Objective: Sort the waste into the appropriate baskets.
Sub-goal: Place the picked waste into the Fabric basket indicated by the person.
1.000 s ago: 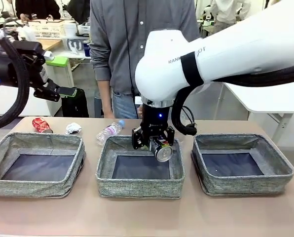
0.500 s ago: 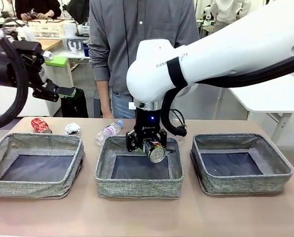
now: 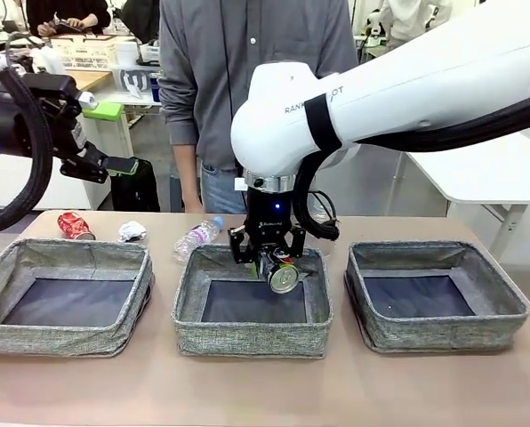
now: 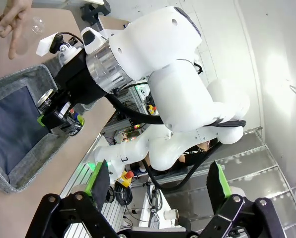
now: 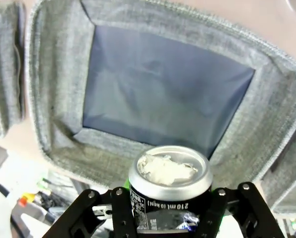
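The right end effector (image 3: 274,264) is hanging over the middle basket (image 3: 252,336), near its far side. It is letting go of the dark printed can (image 3: 284,277) between its two fingers. The can is lying on its side, with its shiny silver end pointing toward the near side and a bit down. From the right wrist, the other end is looking dented and crinkled. I cannot tell how tight the grip is.

The can is looking empty, so I am guessing it is light. Its thin metal is likely bending easily, and its smooth round side could be slipping. The fingers are opening on either side of the round body, which seems a good place to hold. A harder squeeze would only be crushing it more, and that is not mattering for waste.

The left end effector (image 3: 114,166) is waiting high up on the far left. Its fingers are spread wide, with nothing between them.

On the desk (image 3: 247,387), behind the left basket (image 3: 60,338), a red can (image 3: 74,224) and a paper wad (image 3: 132,231) are lying, and a plastic bottle (image 3: 196,237) is behind the left corner of the middle basket. The wad is looking soft and very light, so pinching it in the middle should be working. The bottle is smooth and round and may be rolling, so gripping it across its body seems best.
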### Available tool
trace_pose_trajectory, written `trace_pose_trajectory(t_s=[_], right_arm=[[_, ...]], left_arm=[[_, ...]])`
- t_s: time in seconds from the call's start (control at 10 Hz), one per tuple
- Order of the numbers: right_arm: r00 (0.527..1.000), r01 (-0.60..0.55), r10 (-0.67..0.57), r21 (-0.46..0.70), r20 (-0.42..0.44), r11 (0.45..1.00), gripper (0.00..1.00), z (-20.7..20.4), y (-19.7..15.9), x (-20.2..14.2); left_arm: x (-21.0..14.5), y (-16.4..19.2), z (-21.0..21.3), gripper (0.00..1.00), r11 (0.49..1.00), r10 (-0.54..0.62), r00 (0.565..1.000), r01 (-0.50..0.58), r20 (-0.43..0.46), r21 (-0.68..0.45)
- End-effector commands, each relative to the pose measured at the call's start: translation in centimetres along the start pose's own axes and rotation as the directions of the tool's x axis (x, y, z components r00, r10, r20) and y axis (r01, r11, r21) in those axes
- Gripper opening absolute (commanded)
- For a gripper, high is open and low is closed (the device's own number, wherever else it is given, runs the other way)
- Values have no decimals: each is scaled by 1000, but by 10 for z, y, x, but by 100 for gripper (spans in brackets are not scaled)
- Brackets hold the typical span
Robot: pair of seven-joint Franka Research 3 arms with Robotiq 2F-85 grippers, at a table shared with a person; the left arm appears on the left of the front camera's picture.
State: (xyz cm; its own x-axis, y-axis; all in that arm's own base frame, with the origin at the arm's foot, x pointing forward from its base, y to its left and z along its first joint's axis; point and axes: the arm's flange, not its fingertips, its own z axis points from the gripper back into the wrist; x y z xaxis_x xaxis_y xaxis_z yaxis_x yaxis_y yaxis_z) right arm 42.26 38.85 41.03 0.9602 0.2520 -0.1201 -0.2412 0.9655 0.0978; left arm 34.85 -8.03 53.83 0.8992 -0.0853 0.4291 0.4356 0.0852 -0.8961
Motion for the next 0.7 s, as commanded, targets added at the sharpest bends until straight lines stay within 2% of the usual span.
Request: trace_pose_trajectory(t_s=[0.0, 0.1, 0.2, 0.3, 0.6], right_arm=[[1000, 3, -3, -14, 21, 1000, 100, 5, -3, -1], [1000, 8, -7, -15, 20, 1000, 100, 5, -3, -1], [1000, 15, -15, -17, 20, 1000, 93, 6, -4, -1], [1000, 18, -18, -7, 19, 1000, 100, 6, -5, 0], [999, 33, -33, 18, 10, 999, 100, 9, -11, 1]], left_arm=[[0, -1, -2, 100, 1000, -23, 1000, 23, 0, -11], [0, -1, -2, 100, 1000, -23, 1000, 23, 0, -11], [0, -1, -2, 100, 1000, -23, 1000, 23, 0, -11], [0, -1, -2, 100, 1000, -23, 1000, 23, 0, -11], [0, -1, -2, 100, 1000, -23, 1000, 23, 0, -11]])
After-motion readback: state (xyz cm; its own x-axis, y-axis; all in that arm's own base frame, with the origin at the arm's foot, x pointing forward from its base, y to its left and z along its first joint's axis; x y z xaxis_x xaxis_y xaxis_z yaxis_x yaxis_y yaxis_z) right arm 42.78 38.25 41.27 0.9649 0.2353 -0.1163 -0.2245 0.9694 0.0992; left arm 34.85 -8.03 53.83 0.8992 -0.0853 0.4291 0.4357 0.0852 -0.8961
